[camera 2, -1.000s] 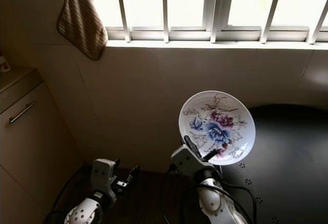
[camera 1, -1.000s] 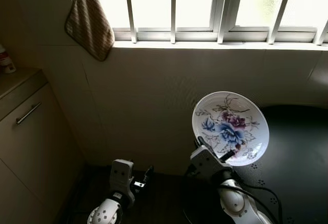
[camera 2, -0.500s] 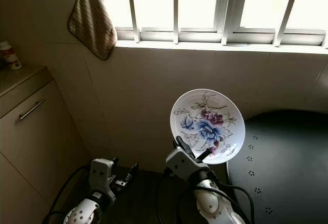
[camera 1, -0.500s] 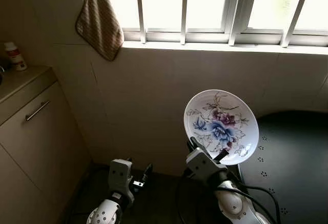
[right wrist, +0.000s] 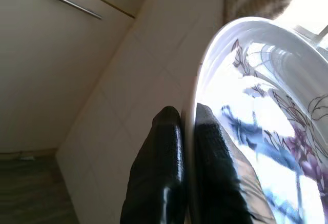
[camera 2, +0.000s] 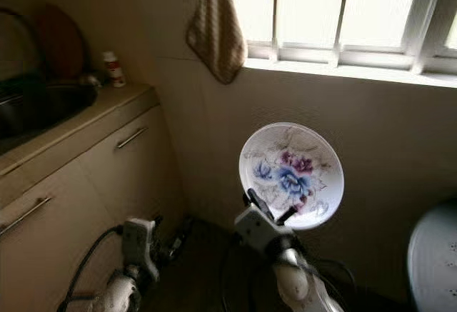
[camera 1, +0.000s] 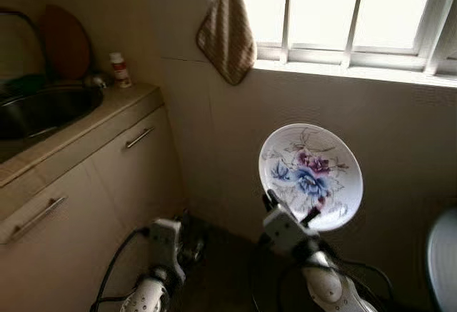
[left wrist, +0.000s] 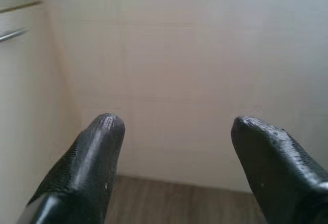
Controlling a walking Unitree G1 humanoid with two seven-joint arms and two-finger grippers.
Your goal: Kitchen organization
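Note:
A white plate (camera 1: 311,176) painted with blue and purple flowers stands nearly upright in front of me, its face toward the camera. My right gripper (camera 1: 289,210) is shut on its lower rim, one finger on each side, as the right wrist view shows at the plate (right wrist: 256,106). My left gripper (left wrist: 174,131) hangs low at the left, open, with nothing between its fingers (left wrist: 97,147). It points at the tiled wall above a wood floor.
A counter (camera 1: 78,130) with drawer fronts runs along the left and holds a dark sink (camera 1: 43,108) and a small bottle (camera 1: 120,69). A striped towel (camera 1: 226,33) hangs by the barred window (camera 1: 343,12). A pale round object (camera 1: 443,262) sits at far right.
The camera has swung left: the counter, sink and bottle have come into view and the window has slid right. The plate stays held in my right gripper.

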